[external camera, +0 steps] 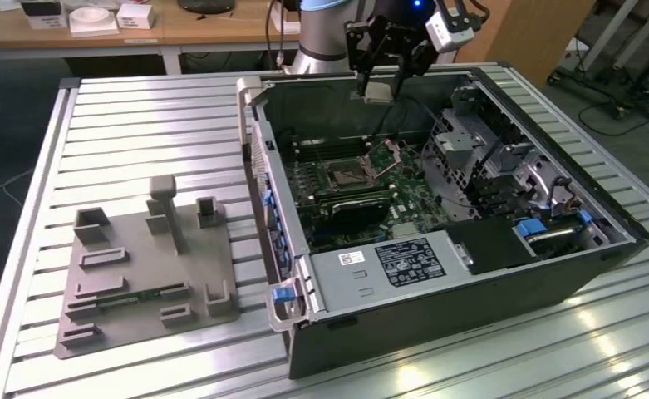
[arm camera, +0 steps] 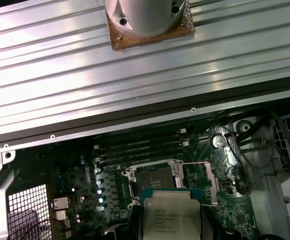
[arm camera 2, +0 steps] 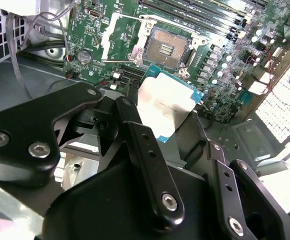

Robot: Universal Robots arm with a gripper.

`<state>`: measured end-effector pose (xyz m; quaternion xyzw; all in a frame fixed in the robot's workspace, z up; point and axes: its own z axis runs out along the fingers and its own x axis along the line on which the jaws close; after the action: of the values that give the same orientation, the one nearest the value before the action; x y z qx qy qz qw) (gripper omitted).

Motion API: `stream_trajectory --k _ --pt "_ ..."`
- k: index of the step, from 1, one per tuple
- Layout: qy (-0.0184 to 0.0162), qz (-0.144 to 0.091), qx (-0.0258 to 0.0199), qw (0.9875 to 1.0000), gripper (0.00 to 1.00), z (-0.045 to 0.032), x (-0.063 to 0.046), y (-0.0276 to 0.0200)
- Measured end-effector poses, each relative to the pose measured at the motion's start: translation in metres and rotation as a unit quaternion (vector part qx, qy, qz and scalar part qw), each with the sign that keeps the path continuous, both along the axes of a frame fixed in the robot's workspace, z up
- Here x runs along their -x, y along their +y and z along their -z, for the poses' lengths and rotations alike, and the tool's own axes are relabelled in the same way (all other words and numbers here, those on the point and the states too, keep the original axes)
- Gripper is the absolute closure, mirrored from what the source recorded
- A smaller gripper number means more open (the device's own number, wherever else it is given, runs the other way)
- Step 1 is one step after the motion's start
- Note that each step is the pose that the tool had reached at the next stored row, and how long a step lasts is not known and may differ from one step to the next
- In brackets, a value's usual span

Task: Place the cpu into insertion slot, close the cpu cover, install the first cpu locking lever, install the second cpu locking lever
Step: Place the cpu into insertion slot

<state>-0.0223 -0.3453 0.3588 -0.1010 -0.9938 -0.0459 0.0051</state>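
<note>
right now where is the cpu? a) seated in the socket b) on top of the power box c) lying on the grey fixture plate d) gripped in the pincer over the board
d: the cpu sits clamped in the pincer, with the bare socket beyond it.

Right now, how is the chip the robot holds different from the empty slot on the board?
The cpu hangs in the gripper above the board; the slot sits fixed on it. The cpu has a smooth silvery top; the slot is a dark hollow. Both are square.
</note>
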Motion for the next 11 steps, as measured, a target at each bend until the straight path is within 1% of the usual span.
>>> stream_trajectory --k 6,11 --pt "0.0 0.015 0.0 0.9999 0.46 0.0008 0.0 0.0" --pt "0.0 0.032 0.0 0.9995 0.46 0.0014 0.0 0.0"
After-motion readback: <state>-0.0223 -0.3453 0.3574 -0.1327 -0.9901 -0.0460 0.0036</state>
